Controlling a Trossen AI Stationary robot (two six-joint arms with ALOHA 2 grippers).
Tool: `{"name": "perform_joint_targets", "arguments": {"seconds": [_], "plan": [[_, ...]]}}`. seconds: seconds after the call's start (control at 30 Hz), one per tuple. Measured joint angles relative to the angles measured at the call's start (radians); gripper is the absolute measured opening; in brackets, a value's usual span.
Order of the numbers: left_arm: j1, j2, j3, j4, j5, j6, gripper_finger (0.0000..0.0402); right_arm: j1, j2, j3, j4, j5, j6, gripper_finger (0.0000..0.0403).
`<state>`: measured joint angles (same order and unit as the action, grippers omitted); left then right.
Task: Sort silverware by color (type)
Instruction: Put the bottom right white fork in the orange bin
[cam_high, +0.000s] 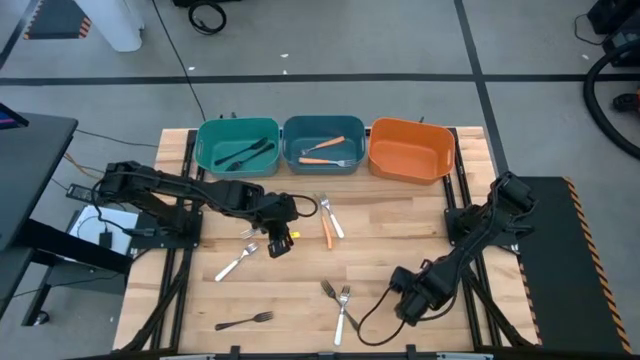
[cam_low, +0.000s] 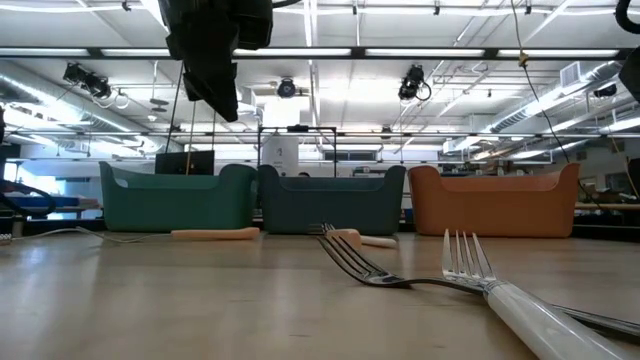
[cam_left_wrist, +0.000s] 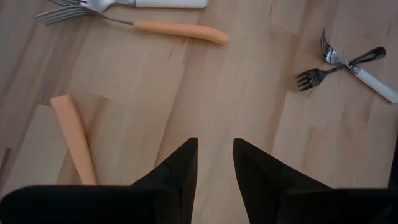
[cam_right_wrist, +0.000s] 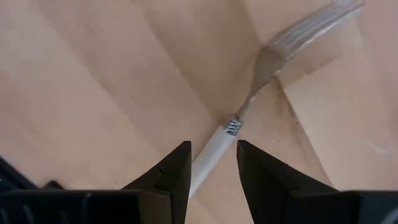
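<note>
Left gripper (cam_high: 279, 243) fingers apart, empty, just beside orange-handled fork (cam_high: 327, 222) — mid-table, in front of the blue bin (cam_high: 322, 146). Right gripper (cam_right_wrist: 212, 163) also apart, white-handled fork (cam_right_wrist: 249, 112) between its tips, not clamped.

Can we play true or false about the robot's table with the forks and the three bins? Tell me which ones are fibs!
1. The orange bin has nothing showing in it. True.
2. The teal bin holds orange-handled pieces. False: it holds black ones; the orange-handled ones lie in the middle blue bin.
3. The left gripper is carrying a fork. False: its fingers are apart with nothing between them, above the bare wood.
4. A black fork lies near the table's front edge. True.
5. The right gripper is over a white-handled fork. True: its fingers are open on either side of the handle.
6. Every fork is already in a bin. False: several lie out on the table.
</note>
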<state>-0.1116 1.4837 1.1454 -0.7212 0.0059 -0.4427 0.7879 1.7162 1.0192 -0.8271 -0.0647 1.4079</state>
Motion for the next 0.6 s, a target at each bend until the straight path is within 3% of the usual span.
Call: {"name": "perform_joint_targets", "arguments": {"seconds": [0.27,0.4,0.5,0.6], "plan": [[0.0,0.0,0.0,-0.001,0.0,0.0,0.0112,-0.002,-0.007,-0.131,0.21,-0.03,0.092,0.0136],[0.0,0.0,0.0,-0.003,0.0,0.0,0.0112,-0.003,-0.009,-0.152,0.224,-0.033,0.092,0.0132],[0.0,0.0,0.0,-0.006,0.0,0.0,0.0112,-0.004,-0.009,-0.155,0.218,-0.04,0.089,0.0106],[0.0,0.0,0.0,-0.009,0.0,0.004,0.0112,-0.004,-0.013,-0.151,0.204,-0.052,0.078,0.0052]]}}
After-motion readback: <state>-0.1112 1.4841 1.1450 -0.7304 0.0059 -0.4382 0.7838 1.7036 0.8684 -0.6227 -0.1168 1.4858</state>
